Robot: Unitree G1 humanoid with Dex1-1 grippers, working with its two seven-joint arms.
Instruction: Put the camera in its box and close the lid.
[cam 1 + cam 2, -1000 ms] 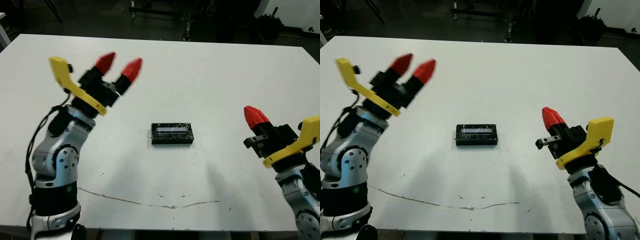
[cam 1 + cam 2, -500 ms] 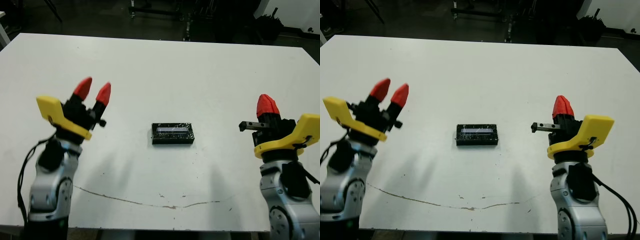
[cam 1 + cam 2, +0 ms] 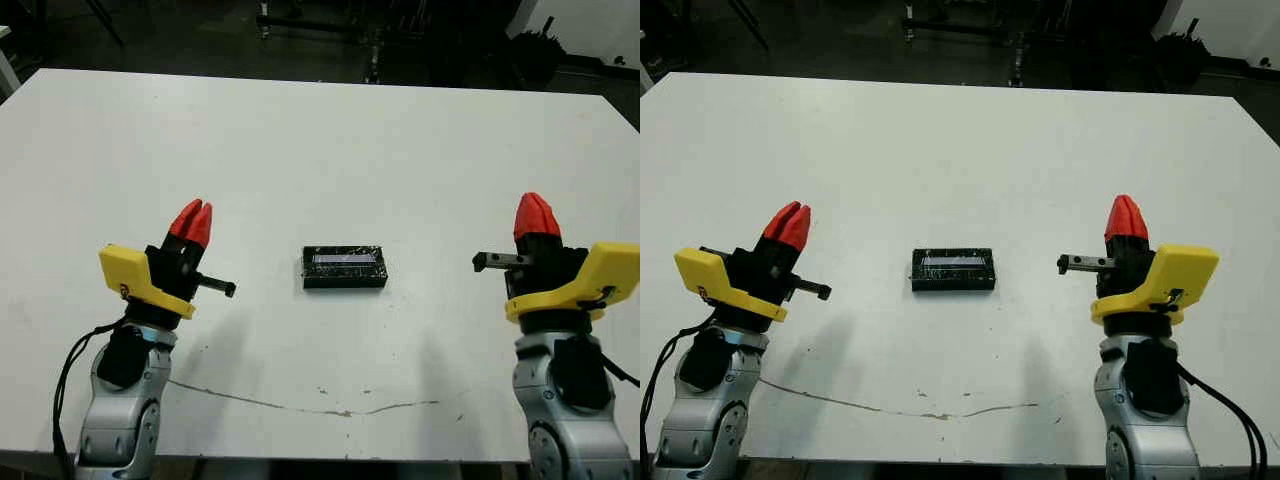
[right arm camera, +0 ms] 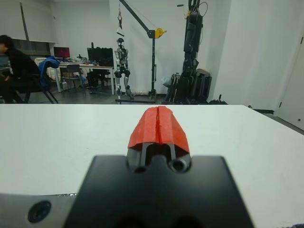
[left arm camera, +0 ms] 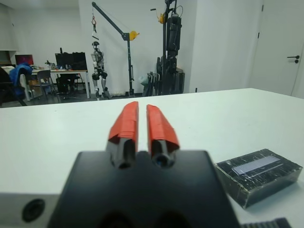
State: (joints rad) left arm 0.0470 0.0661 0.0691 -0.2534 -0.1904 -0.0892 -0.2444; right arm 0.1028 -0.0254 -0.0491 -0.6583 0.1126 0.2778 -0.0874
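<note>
Both grippers empty and pinched together, the closed box lying between them.

The left gripper [image 3: 191,220] has its red fingertips nearly touching with only a thin slit between, grasping nothing; the right gripper [image 3: 1125,216] has its tips pressed together, also empty. Both stand well apart from the box [image 3: 345,268], which sits mid-table [image 3: 330,140] with the lid [image 5: 256,166] seated on top, its scuffed black face with a pale strip up. The camera is not visible. The box looks light, rigid and glossy, probably slippery on top; the long side walls seem the safest place to pinch.
</note>
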